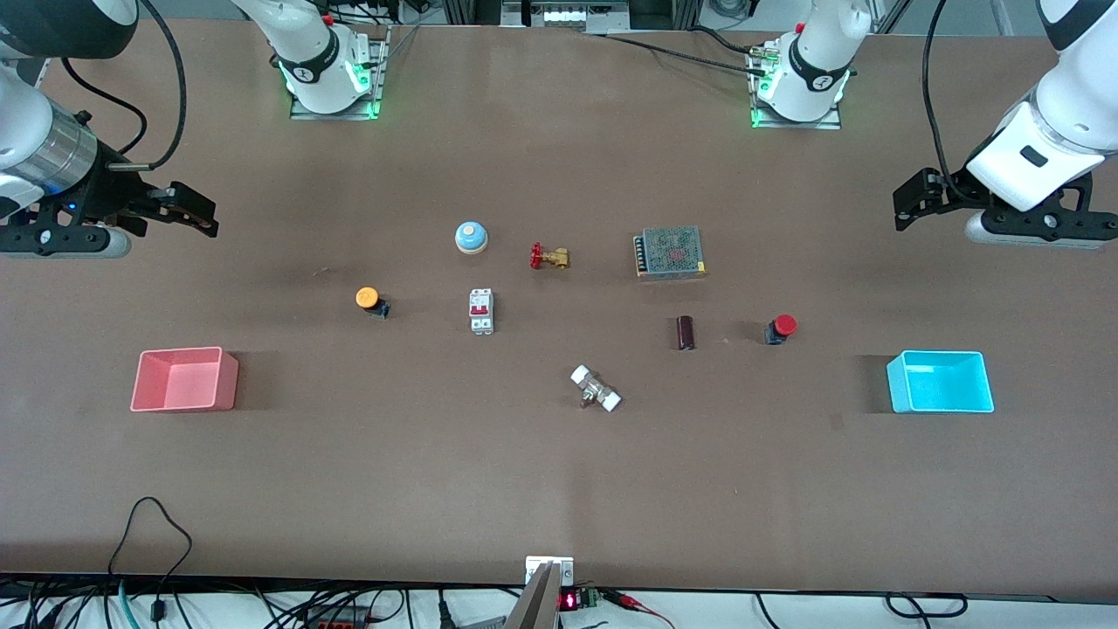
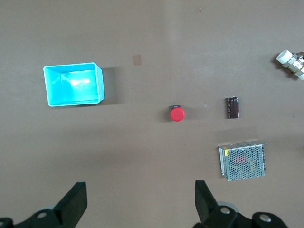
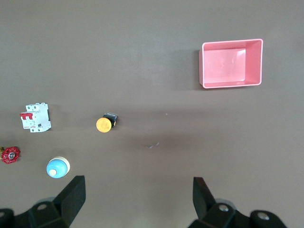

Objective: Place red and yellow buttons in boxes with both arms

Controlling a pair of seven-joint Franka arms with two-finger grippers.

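Both buttons looked small, light and hard; the red button [image 1: 780, 328] and yellow button [image 1: 370, 300] stood upright on the desk [image 1: 559, 489], best pinched across their dark bodies; the left gripper [image 2: 140, 199] and right gripper [image 3: 137, 198] hung wide open and empty.

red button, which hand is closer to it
Left. The left hand hangs open over the table's end by the cyan box, near the red button; the right hand is at the pink-box end.
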